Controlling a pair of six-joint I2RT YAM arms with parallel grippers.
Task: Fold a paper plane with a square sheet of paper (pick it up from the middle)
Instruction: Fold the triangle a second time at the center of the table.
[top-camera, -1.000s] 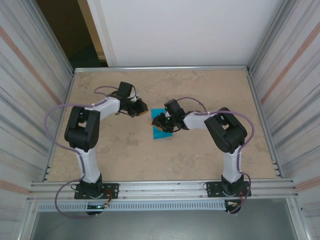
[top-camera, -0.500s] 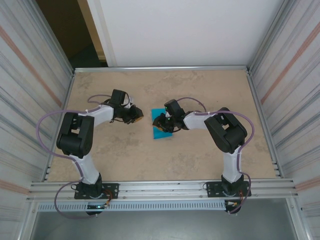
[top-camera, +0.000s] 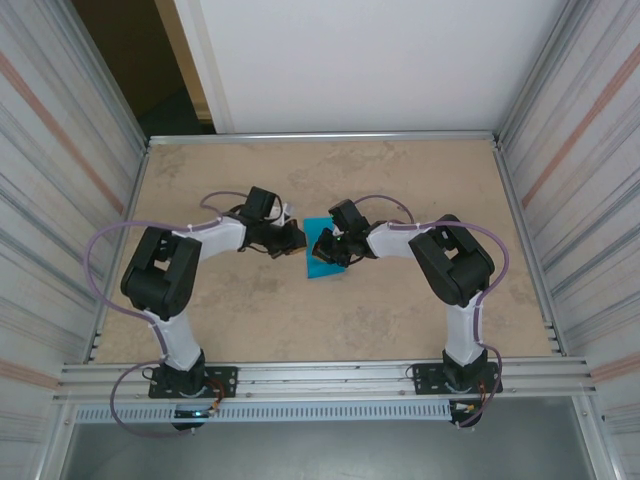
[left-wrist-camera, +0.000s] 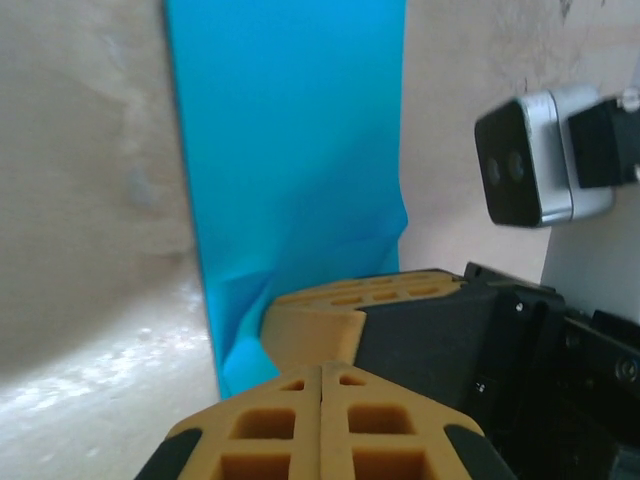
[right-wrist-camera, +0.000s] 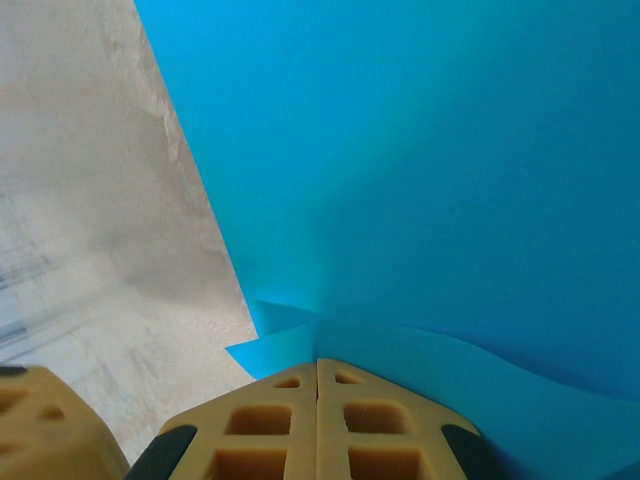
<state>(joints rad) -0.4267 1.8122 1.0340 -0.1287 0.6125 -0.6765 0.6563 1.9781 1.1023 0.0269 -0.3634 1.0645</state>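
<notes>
The square sheet of paper (top-camera: 316, 267) is teal-blue and lies at mid-table between the two grippers. My right gripper (top-camera: 322, 246) sits on it. In the right wrist view the right gripper (right-wrist-camera: 318, 362) is shut, and the paper (right-wrist-camera: 420, 150) puckers into a small pleat at its tip. My left gripper (top-camera: 298, 238) is at the sheet's left edge. In the left wrist view the left gripper (left-wrist-camera: 321, 368) is shut, its tip against the crumpled near end of the paper (left-wrist-camera: 290, 150). The right gripper's fingers (left-wrist-camera: 320, 315) are just beyond. I cannot tell whether the left jaws hold any paper.
The beige table (top-camera: 400, 320) is fenced by a metal rail (top-camera: 320, 135) at the back and ribbed walls (top-camera: 580, 200) on both sides. The two grippers almost touch. The right wrist's camera (left-wrist-camera: 525, 155) sits close to the left gripper.
The left gripper swung left, then right to the sheet's left edge. Both grippers' jaws closed. The right arm stayed put.
</notes>
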